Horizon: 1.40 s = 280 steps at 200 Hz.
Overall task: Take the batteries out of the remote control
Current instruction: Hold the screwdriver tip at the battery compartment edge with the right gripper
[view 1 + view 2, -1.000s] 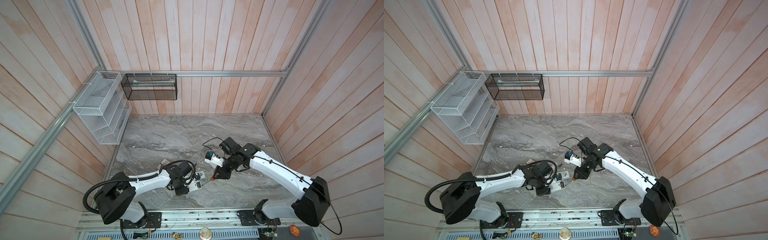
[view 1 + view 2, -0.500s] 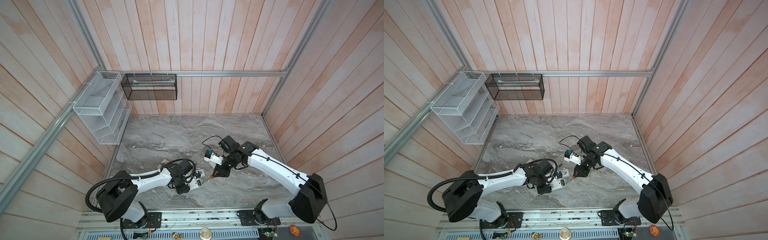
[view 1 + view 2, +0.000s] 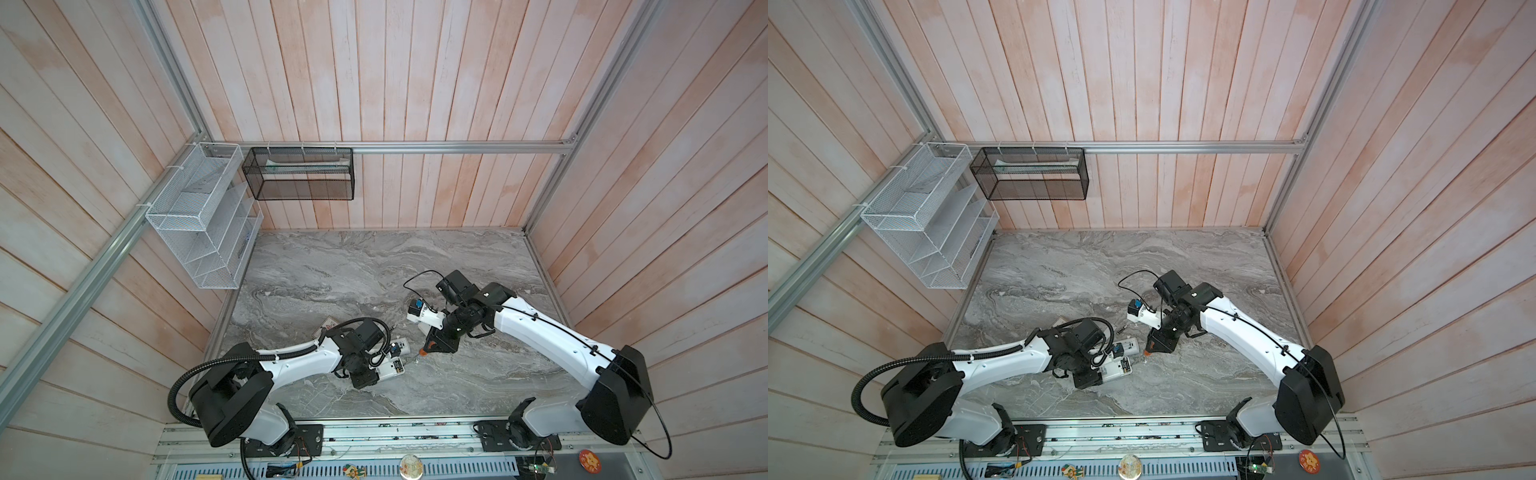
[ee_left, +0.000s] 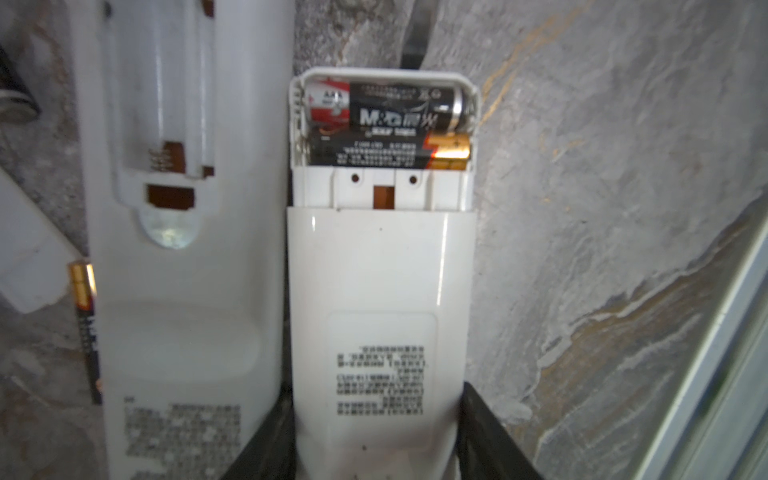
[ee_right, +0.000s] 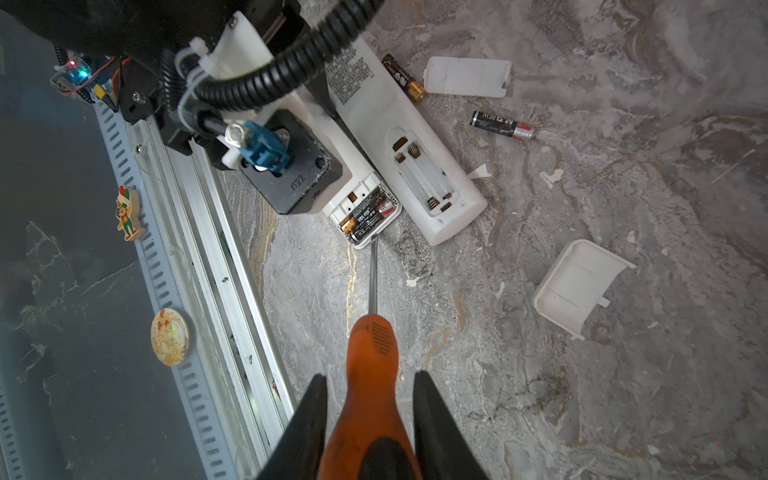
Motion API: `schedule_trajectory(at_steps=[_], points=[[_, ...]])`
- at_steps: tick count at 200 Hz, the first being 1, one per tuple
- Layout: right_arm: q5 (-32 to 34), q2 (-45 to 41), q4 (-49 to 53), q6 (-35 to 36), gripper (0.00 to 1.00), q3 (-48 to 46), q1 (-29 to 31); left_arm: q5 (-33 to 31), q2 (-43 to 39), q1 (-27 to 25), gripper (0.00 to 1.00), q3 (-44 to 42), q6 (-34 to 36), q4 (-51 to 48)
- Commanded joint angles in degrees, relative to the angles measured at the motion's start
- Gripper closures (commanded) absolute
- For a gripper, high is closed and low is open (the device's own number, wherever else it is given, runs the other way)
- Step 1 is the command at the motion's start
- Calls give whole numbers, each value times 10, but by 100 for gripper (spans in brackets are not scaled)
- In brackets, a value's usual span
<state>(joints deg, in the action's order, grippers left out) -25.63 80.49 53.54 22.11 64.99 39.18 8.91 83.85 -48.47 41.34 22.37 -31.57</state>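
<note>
The grey marbled tabletop [image 5: 623, 395] carries two white remotes side by side, backs up. The larger remote [image 5: 386, 124] has a bare battery bay, and the smaller remote [image 5: 353, 193] has two cells [image 5: 370, 214] in its bay and seems to rest flat, though much of it is hidden. A loose battery [image 5: 403, 77] lies between the larger remote and a flat white cover [image 5: 467, 77], with a second battery [image 5: 502, 125] near them; a curved white cover [image 5: 577, 284] sits well apart, with small white scraps [image 5: 552, 176] between it and the rest.

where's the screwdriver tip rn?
Right wrist view: the screwdriver in the right gripper has its tip at the end wall of the smaller remote, beside its loaded batteries.
</note>
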Motion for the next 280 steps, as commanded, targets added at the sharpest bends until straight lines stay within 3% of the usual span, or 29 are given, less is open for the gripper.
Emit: schedule_trajectory(at_steps=[1, 280], points=[[-13, 6, -2, -1, 94, 17, -2, -1, -4, 6, 59, -12, 7, 14], [-9, -22, 20, -30, 95, 15, -2, 3, 5, 6, 61, -10, 14, 13]])
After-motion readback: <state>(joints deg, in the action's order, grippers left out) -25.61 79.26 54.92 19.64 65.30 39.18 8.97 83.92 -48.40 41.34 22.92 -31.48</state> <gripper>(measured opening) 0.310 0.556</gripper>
